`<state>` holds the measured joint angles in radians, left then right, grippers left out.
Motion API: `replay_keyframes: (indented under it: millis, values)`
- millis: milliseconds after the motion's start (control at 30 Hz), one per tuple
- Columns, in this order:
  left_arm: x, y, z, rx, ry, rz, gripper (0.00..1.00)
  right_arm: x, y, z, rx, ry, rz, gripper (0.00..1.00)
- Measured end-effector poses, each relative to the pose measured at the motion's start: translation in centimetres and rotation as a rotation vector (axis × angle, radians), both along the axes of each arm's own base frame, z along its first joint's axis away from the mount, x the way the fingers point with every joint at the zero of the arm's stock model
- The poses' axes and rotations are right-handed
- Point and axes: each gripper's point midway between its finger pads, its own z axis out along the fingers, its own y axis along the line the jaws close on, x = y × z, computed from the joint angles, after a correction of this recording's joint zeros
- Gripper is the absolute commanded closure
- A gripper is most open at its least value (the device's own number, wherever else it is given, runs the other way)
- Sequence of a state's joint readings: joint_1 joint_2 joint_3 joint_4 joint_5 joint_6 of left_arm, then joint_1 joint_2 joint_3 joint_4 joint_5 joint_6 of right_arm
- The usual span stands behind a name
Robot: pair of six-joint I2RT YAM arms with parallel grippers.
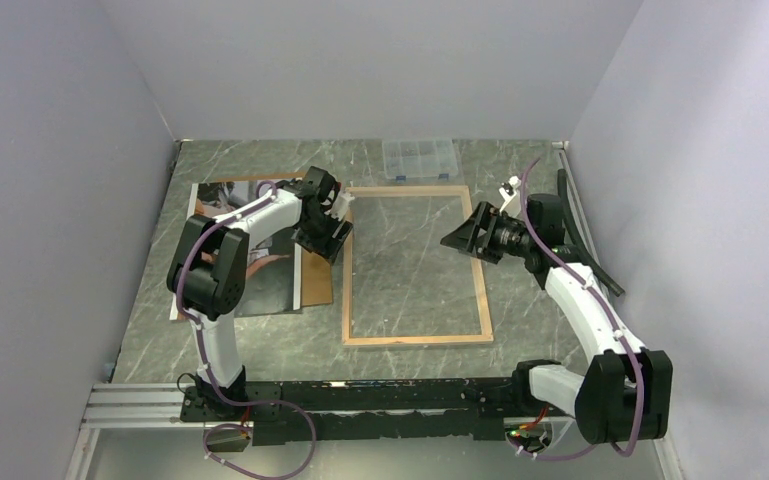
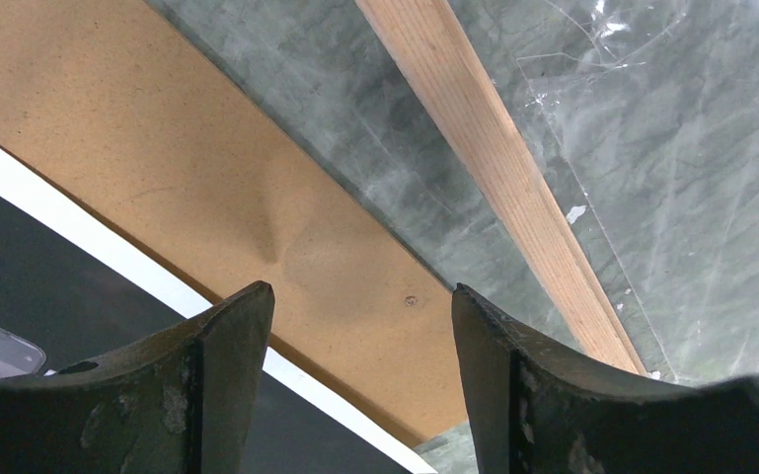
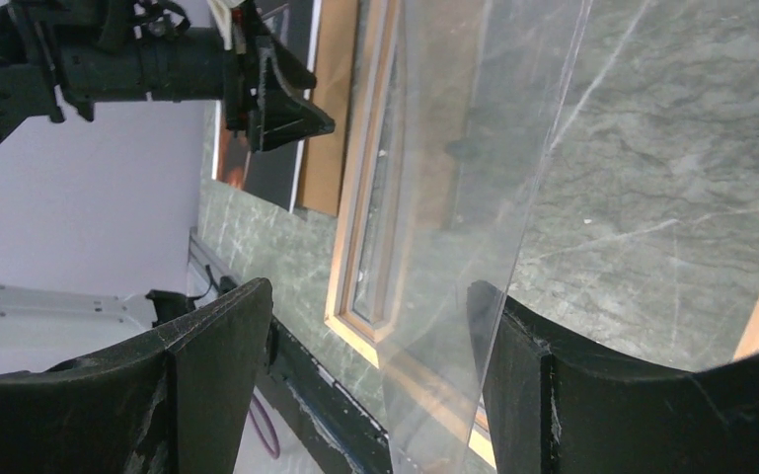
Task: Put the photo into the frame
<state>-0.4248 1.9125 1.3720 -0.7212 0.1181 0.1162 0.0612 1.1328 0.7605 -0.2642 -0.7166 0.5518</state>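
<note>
The frame (image 1: 415, 265) lies flat mid-table, its light wood back up. In the right wrist view its clear pane (image 3: 474, 197) is tilted up off the frame's border (image 3: 355, 197). The pane's edge runs between the fingers of my open right gripper (image 3: 370, 286), close to the right finger. That gripper (image 1: 457, 238) hovers over the frame's right side. The photo (image 1: 260, 270) lies left of the frame, on top of the brown backing board (image 1: 317, 280). My left gripper (image 1: 326, 238) hangs open and empty over the board (image 2: 207, 178), beside the frame's left rail (image 2: 484, 148) and the photo's dark corner (image 2: 79, 306).
A small clear compartment box (image 1: 420, 158) sits at the back, just beyond the frame's far rail. Grey walls close in on the left, right and back. The arms' black mounting rail (image 1: 380, 400) runs along the near edge.
</note>
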Motion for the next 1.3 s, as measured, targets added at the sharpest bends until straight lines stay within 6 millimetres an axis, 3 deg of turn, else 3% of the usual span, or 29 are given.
replay_keyframes:
  millis: [333,600,733,800,900,1067,1233,1300]
  values:
    - [-0.3,0.1,0.1,-0.003,0.003,-0.001,0.28,0.9,0.6,3.1,0.031,-0.087,0.041,0.24]
    - [-0.3,0.0,0.4,-0.011,-0.003,-0.003,0.29,2.6,0.8,1.9,0.036,-0.044,0.039,0.24]
    - [-0.3,-0.1,0.4,-0.013,-0.002,-0.003,0.29,3.8,0.7,2.7,0.025,-0.047,0.039,0.24]
    - [-0.3,-0.1,0.4,-0.016,-0.001,-0.005,0.30,4.5,0.7,3.5,0.021,-0.066,0.041,0.30]
    - [-0.4,-0.2,0.5,-0.018,-0.001,-0.005,0.30,5.3,0.8,4.3,0.013,-0.094,0.047,0.52]
    - [-0.8,0.0,0.6,-0.017,-0.001,-0.005,0.30,6.1,0.8,3.2,-0.014,-0.067,0.051,0.84]
    - [-0.7,0.0,0.7,-0.018,-0.003,-0.006,0.30,5.8,0.9,1.9,-0.057,-0.018,0.029,1.00]
    - [-0.7,0.1,0.7,-0.018,-0.004,-0.004,0.30,5.6,1.0,2.1,-0.056,-0.008,0.018,1.00]
